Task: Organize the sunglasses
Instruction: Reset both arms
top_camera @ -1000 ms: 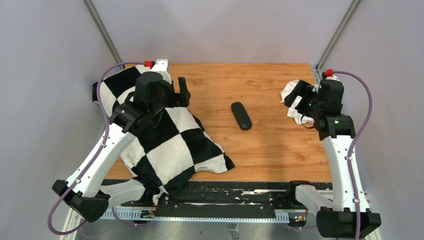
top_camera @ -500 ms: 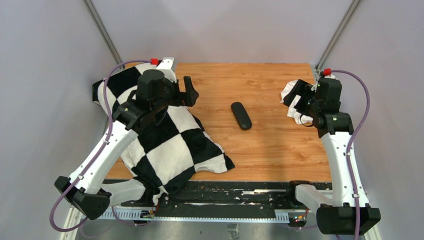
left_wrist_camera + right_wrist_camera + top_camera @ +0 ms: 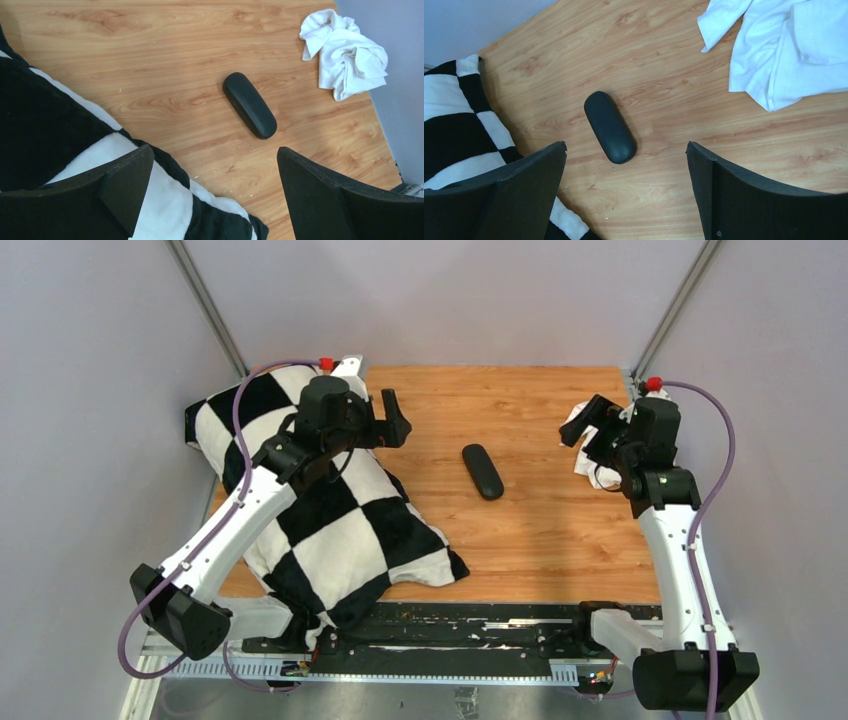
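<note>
The sunglasses are out of view in every frame. A black oval hard case (image 3: 482, 471) lies shut on the wooden table near the middle; it also shows in the left wrist view (image 3: 249, 104) and the right wrist view (image 3: 609, 126). My left gripper (image 3: 394, 422) is open and empty, held above the edge of the checkered blanket, left of the case; its fingers (image 3: 125, 182) frame the table. My right gripper (image 3: 585, 426) is open and empty, held above the white cloth, right of the case.
A black-and-white checkered blanket (image 3: 330, 530) covers the left part of the table. A crumpled white cloth (image 3: 587, 454) lies at the right edge, also in the left wrist view (image 3: 347, 52) and the right wrist view (image 3: 791, 47). Grey walls enclose the table.
My left arm has swung right and toward the back, bringing its gripper nearer the case. My right gripper has shifted slightly toward the back. The case has not moved.
</note>
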You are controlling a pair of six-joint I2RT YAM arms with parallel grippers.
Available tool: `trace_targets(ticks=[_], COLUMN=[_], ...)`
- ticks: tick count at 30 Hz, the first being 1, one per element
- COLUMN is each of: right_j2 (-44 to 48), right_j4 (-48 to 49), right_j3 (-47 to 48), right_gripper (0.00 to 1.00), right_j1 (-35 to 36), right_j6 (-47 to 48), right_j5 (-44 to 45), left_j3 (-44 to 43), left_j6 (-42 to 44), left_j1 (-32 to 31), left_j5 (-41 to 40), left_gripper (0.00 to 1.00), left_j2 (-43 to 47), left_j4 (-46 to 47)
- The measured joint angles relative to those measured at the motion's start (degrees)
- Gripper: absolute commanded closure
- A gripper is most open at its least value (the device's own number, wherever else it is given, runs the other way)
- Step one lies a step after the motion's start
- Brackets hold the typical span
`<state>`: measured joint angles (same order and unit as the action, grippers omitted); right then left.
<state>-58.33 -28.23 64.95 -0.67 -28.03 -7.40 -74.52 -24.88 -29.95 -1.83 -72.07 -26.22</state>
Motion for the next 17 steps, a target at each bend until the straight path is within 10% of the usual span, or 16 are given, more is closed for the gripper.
trace_targets(ticks=[17], right_j2=[-2.9], right_j4=[-2.4], right_j3=[1.3], right_gripper=[0.00], right_j1=[0.0], right_j6=[3.7], right_j5=[1.1], left_j3=[-0.6], left_j6=[0.5], left_j1=[0.2], left_j5=[0.8], left_gripper=[0.00], left_j2=[1.2], left_j4=[0.4])
